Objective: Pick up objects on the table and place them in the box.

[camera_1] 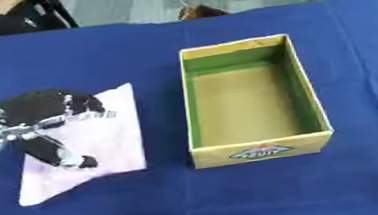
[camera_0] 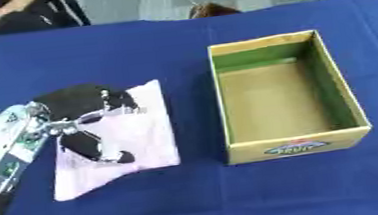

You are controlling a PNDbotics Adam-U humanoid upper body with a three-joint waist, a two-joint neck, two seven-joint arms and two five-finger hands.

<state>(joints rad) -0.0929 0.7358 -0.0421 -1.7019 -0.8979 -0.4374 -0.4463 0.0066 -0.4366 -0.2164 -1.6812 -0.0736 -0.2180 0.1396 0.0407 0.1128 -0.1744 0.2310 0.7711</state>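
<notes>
A pale pink packet point(camera_0: 135, 150) lies flat on the blue table point(camera_0: 90, 54), left of the box. My left hand point(camera_0: 78, 108) comes in from the lower left and hovers over the packet's upper left part. Its fingers point(camera_0: 100, 149) and thumb spread over the pink surface, held open above it. The open cardboard box point(camera_0: 336, 79), yellow outside with green inner walls and a brown floor, stands to the right and holds nothing. My right hand shows in neither view.
The blue cloth covers the whole table. A brown object point(camera_0: 211, 9) sits just past the far edge. A person sits at the far left corner, away from the things.
</notes>
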